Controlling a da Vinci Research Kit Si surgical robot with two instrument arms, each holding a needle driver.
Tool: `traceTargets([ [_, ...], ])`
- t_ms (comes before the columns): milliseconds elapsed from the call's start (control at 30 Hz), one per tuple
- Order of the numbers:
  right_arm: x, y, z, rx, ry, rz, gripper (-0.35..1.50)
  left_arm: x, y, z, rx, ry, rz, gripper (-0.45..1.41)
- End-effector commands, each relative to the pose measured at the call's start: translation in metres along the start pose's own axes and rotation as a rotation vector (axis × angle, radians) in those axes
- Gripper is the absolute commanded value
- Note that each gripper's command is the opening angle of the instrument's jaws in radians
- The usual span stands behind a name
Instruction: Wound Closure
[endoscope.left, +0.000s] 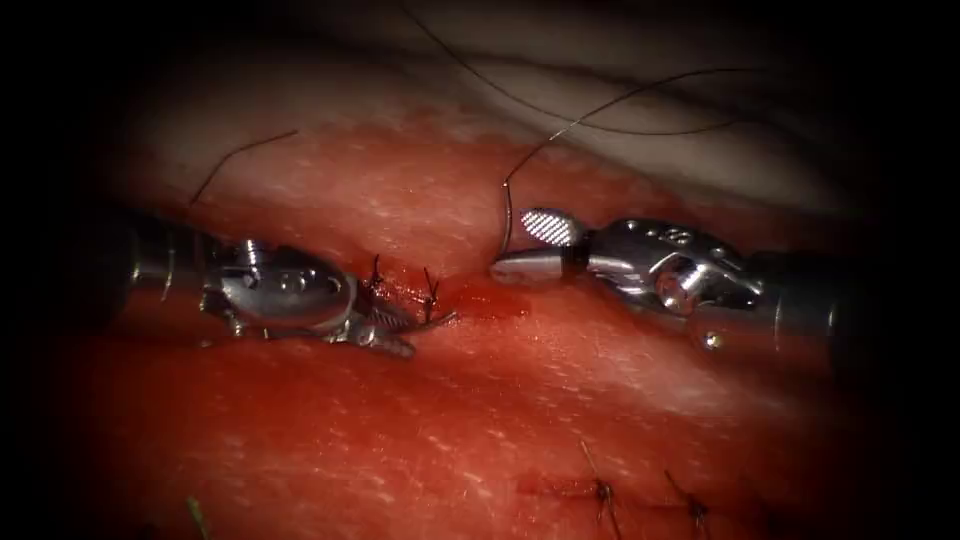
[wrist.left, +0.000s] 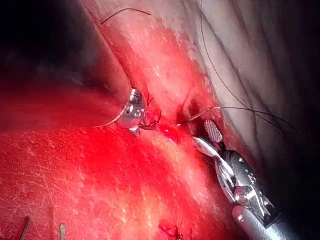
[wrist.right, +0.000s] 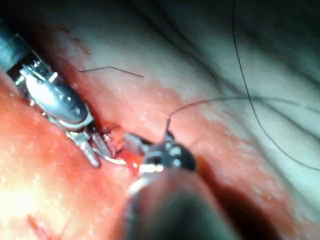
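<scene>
Nearest the camera, two older stitches (endoscope.left: 604, 492) are seen on the near tissue (endoscope.left: 480, 420). Further back, the left tool (endoscope.left: 400, 335) is laid at the left of the cut (endoscope.left: 470, 295), its jaws parted slightly around what seems to be the needle (endoscope.left: 437, 320), a thin curved glint beside two dark knots (endoscope.left: 430, 292); a firm grip cannot be confirmed. On the right, the right tool (endoscope.left: 520, 245) is held with jaws spread wide, gripping nothing. Thread (endoscope.left: 600, 105) is seen rising from the needle's tail just beyond these jaws and looping over the pale far tissue. A loose cut end (endoscope.left: 240, 155) is left at far left.
</scene>
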Motion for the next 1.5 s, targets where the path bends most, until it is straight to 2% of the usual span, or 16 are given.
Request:
traceTargets([
  [33,-0.0001,0.0003,0.0012,-0.020,0.001,0.006,1.13,-0.0003,0.0002,0.0009,-0.001,0.000,-0.001,0.30],
  [167,-0.0004,0.0009,0.0016,-0.097,-0.016,0.013,1.15,-0.0003,0.0003,0.0011,0.000,-0.001,-0.001,0.30],
  [400,-0.0004,0.0001,0.0025,-0.125,-0.026,0.045,1.10,-0.0004,0.0004,0.0015,0.004,-0.002,0.000,0.30],
  [533,-0.0003,-0.0003,0.0032,-0.118,-0.029,0.052,0.98,-0.0005,0.0005,0.0016,0.005,-0.002,0.001,0.30],
  [600,-0.0002,-0.0002,0.0036,-0.116,-0.037,0.052,0.78,-0.0005,0.0005,0.0016,0.005,-0.002,0.001,0.30],
  [633,-0.0002,-0.0002,0.0036,-0.116,-0.037,0.052,0.78,-0.0005,0.0005,0.0016,0.005,-0.002,0.001,0.30],
  [700,-0.0003,-0.0001,0.0040,-0.112,-0.046,0.051,0.54,-0.0005,0.0006,0.0016,0.005,-0.002,0.001,0.30],
  [733,-0.0006,0.0003,0.0048,-0.126,-0.067,0.046,0.32,-0.0004,0.0006,0.0016,0.005,-0.002,0.001,0.30],
  [800,-0.0007,0.0006,0.0053,-0.126,-0.076,0.044,0.31,-0.0004,0.0006,0.0016,0.005,-0.002,0.001,0.30],
  [867,-0.0013,0.0011,0.0062,-0.107,-0.094,0.050,0.39,-0.0004,0.0007,0.0016,0.005,-0.002,0.001,0.30],
  [933,-0.0016,0.0012,0.0065,-0.106,-0.108,0.055,0.32,-0.0004,0.0007,0.0016,0.004,-0.002,0.001,0.30],
  [967,-0.0017,0.0012,0.0066,-0.104,-0.111,0.054,0.19,-0.0004,0.0007,0.0016,0.004,-0.002,0.001,0.30],
  [1033,-0.0017,0.0009,0.0066,-0.086,-0.119,0.055,-0.35,-0.0004,0.0007,0.0016,0.004,-0.002,0.001,0.30],
  [1167,-0.0017,0.0010,0.0065,-0.041,-0.132,0.021,-0.35,-0.0004,0.0007,0.0016,0.004,-0.002,0.001,0.30],
  [1233,-0.0015,0.0013,0.0066,0.024,-0.107,-0.022,-0.35,-0.0005,0.0007,0.0016,0.004,-0.002,0.001,0.30],
  [1500,-0.0010,0.0022,0.0070,0.220,0.059,-0.059,-0.35,-0.0008,0.0007,0.0019,0.000,-0.003,0.004,0.31],
])
